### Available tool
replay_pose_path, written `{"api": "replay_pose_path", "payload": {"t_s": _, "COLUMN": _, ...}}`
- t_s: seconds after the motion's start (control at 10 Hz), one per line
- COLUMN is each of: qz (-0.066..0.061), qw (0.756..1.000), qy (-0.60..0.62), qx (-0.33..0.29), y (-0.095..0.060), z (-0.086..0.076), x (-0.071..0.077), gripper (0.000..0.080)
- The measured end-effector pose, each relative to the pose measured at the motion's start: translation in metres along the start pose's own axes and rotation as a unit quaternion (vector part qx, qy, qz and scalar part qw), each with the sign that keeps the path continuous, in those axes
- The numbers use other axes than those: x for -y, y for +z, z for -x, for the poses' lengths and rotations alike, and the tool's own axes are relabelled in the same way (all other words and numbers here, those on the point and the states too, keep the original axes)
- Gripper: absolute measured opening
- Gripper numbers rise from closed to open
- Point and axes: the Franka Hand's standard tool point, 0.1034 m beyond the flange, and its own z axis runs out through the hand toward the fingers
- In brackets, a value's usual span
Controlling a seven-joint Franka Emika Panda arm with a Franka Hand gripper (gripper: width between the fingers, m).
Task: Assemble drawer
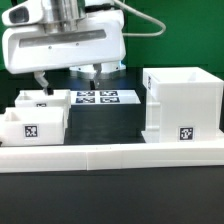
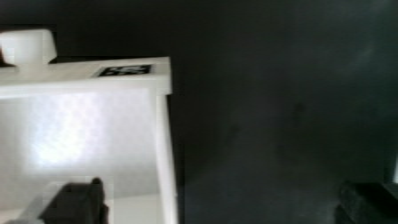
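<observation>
One tray (image 2: 89, 120) below hand (image 2: 222, 198), off-centre | hand spread wide, holding nothing

Outside, we look low and close across the white wall (image 1: 110, 155) at the arm (image 1: 60, 40); from the wrist, straight down, very near, onto a tray (image 2: 89, 130) both views share.

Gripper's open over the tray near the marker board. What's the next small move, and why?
Probably lower straight down. In the wrist view the open gripper has the tray's side wall between its fingers, and the exterior view shows the fingertips seemingly just above the rim. Descend first, then close on the wall.
</observation>
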Motion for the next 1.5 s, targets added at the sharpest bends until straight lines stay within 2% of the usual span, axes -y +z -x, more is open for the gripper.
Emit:
{"api": "replay_pose_path", "payload": {"t_s": 0.1, "qz": 0.003, "qw": 1.000, "qy": -0.002, "qx": 0.000, "y": 0.007, "z": 0.002, "x": -0.002, "gripper": 0.0649}}
{"api": "replay_pose_path", "payload": {"t_s": 0.6, "qz": 0.005, "qw": 1.000, "qy": -0.003, "qx": -0.002, "y": 0.008, "z": 0.002, "x": -0.003, "gripper": 0.0649}}
{"api": "replay_pose_path", "payload": {"t_s": 0.8, "qz": 0.019, "qw": 1.000, "qy": -0.001, "qx": -0.011, "y": 0.026, "z": 0.007, "x": -0.011, "gripper": 0.0649}}
{"api": "replay_pose_path", "payload": {"t_s": 1.1, "qz": 0.025, "qw": 1.000, "qy": -0.004, "qx": -0.007, "y": 0.043, "z": 0.011, "x": -0.017, "gripper": 0.0649}}
{"api": "replay_pose_path", "payload": {"t_s": 1.3, "qz": 0.034, "qw": 0.999, "qy": -0.005, "qx": -0.014, "y": 0.054, "z": 0.011, "x": -0.020, "gripper": 0.0649}}
{"api": "replay_pose_path", "payload": {"t_s": 1.5, "qz": 0.038, "qw": 0.999, "qy": -0.005, "qx": -0.019, "y": 0.057, "z": 0.013, "x": -0.022, "gripper": 0.0649}}
